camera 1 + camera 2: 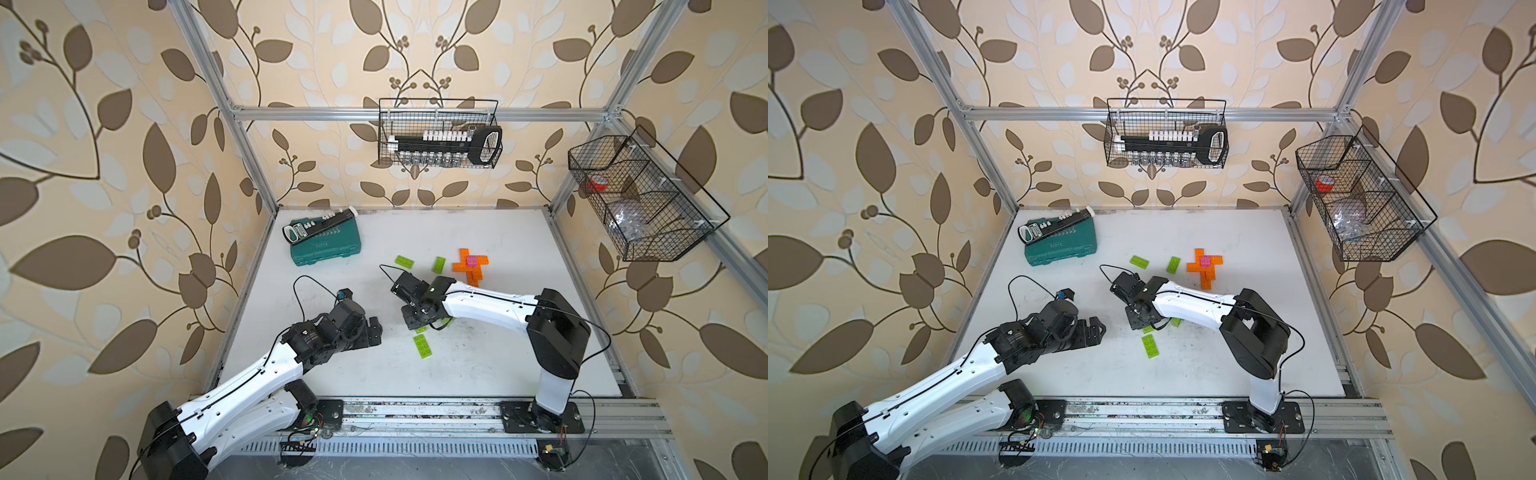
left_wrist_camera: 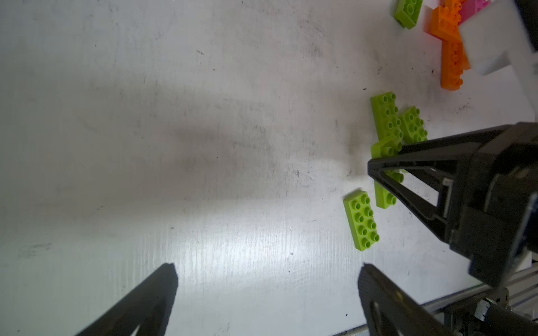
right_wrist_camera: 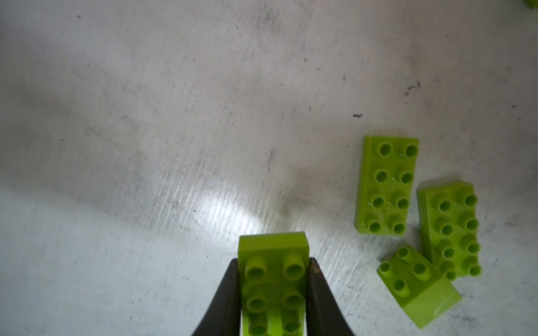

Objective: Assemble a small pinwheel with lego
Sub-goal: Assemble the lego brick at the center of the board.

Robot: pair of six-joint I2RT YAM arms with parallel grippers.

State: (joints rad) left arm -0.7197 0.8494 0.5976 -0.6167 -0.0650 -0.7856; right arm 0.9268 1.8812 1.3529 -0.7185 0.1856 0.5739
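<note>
**A:** What's at the far left?
**B:** A teal case [image 1: 328, 251] in the back left corner of the table [image 1: 478, 370], with a socket rail [image 1: 322, 225] lying across it. It's well apart from the lego.

**A:** And the left gripper?
**B:** The left gripper [image 2: 267, 269] hangs over bare table with its jaws spread wide and nothing between them.

**A:** Next along?
**B:** A lone brick [image 1: 422, 346], green, lies flat with its studs up between the two grippers, nearer the right one.

**A:** And the right gripper?
**B:** The right gripper [image 3: 273, 261] is clamped on the long sides of a held brick [image 3: 273, 247], also green. I can't tell whether that brick touches the table.

**A:** Is anything crowding it?
**B:** There's a green cluster [image 3: 385, 186] just beside it: two long bricks and a short one, the short one against a long one. In both top views the right arm hides most of that cluster.

**A:** Further right?
**B:** Beyond the right wrist, a far brick [image 1: 404, 261] and a second far brick [image 1: 439, 264], both green, lie apart from each other. Then comes the orange cross [image 1: 459, 267] with a pink brick [image 1: 471, 261] on its centre, its near end just beside the forearm. A back basket [image 1: 440, 160] and a side basket [image 1: 665, 237] hang on the walls.
</note>
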